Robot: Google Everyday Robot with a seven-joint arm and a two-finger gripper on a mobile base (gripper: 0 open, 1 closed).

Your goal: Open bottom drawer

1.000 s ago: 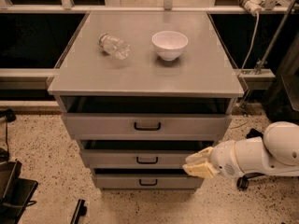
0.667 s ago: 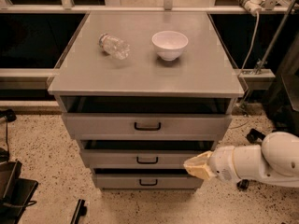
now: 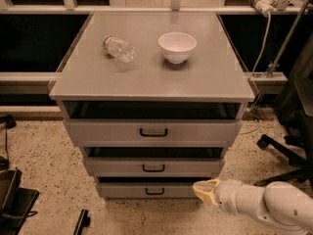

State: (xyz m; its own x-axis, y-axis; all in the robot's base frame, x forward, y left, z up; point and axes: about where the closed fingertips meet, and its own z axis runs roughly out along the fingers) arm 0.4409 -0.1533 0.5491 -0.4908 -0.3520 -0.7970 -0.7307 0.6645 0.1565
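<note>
The bottom drawer (image 3: 127, 190) is the lowest and narrowest of three grey fronts, with a small black handle (image 3: 154, 191). It stands slightly out, with a dark gap above it. My gripper (image 3: 204, 190) is at the end of the white arm (image 3: 264, 204) coming in from the lower right. Its cream tip is level with the bottom drawer front, at that front's right end, to the right of the handle.
A grey cabinet top (image 3: 151, 72) carries a clear plastic bottle (image 3: 119, 48) lying on its side and a white bowl (image 3: 177, 46). The top drawer (image 3: 152, 131) and middle drawer (image 3: 153, 167) stand slightly out. A black chair base (image 3: 283, 155) is at the right, and dark objects (image 3: 14, 199) at the lower left.
My arm and gripper have moved down, from beside the middle drawer to level with the bottom drawer. The drawers have not moved.
</note>
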